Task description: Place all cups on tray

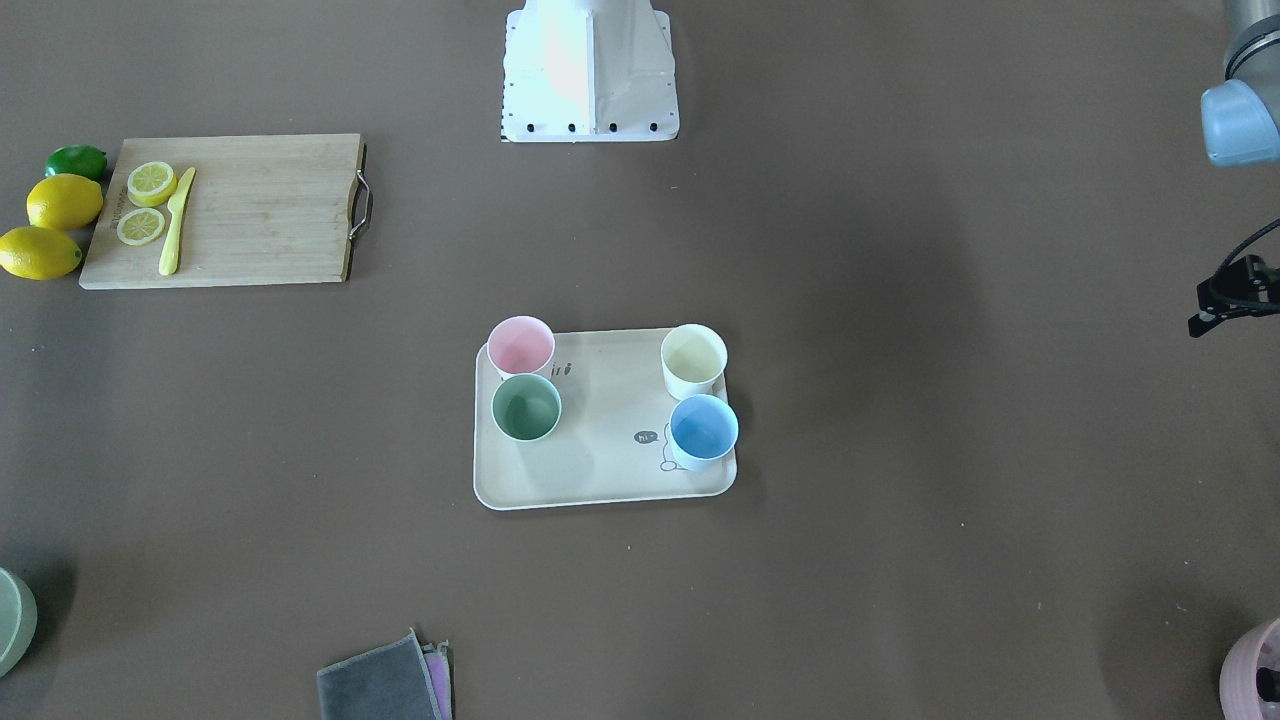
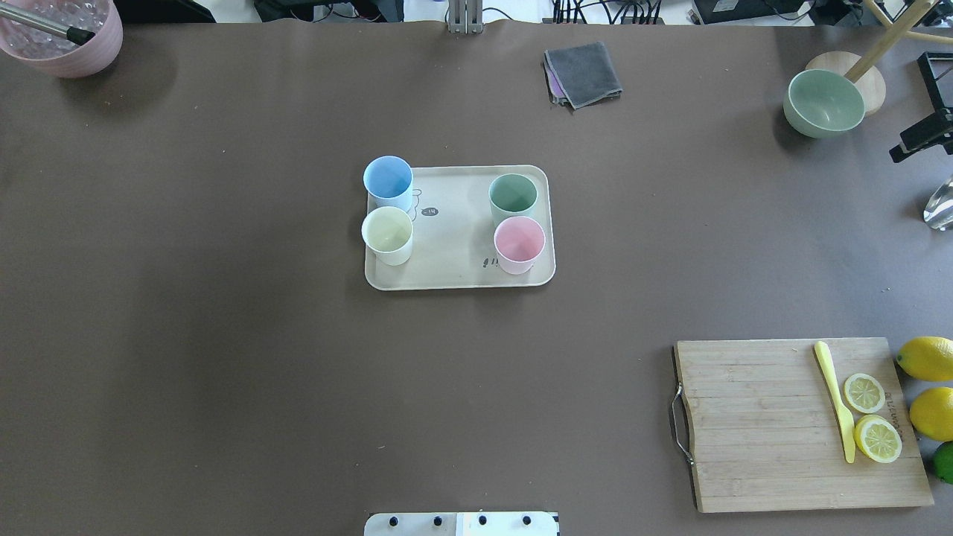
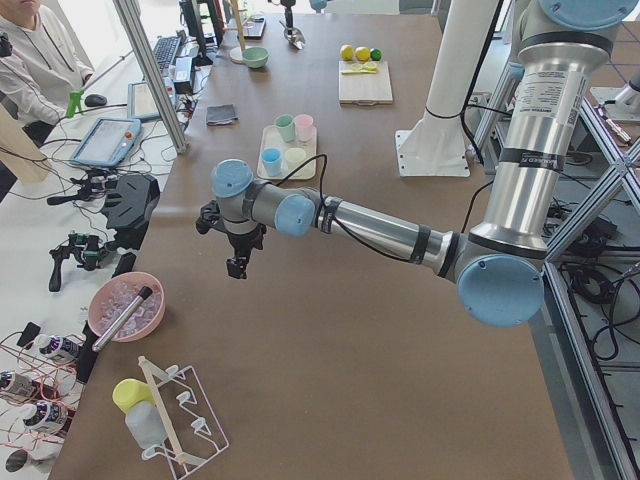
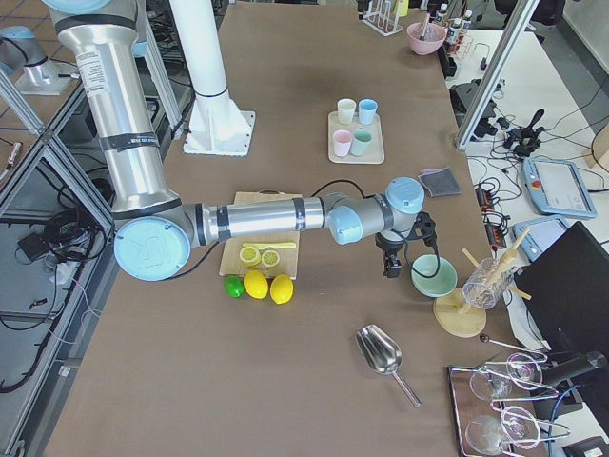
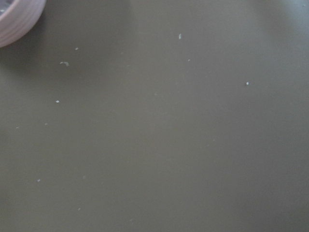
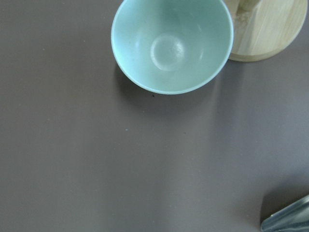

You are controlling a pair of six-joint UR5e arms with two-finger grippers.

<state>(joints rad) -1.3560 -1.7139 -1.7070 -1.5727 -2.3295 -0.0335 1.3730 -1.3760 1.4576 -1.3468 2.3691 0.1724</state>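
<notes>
Four on tray (image 2: 458, 253) mid-worktop (image 2: 223, 335): blue cup (image 2: 388, 179), cream cup (image 2: 387, 231), green cup (image 2: 513, 195), pink cup (image 2: 519, 240); left end effector (image 3: 238, 265), right end effector (image 4: 388, 265) over opposite ends, both open.

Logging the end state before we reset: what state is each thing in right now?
pink cup: upright, empty, on tray
cream cup: upright, empty, on tray
green cup: upright, empty, on tray
blue cup: upright, empty, on tray
tray: flat, holding all four cups
green bowl: upright, empty
</notes>
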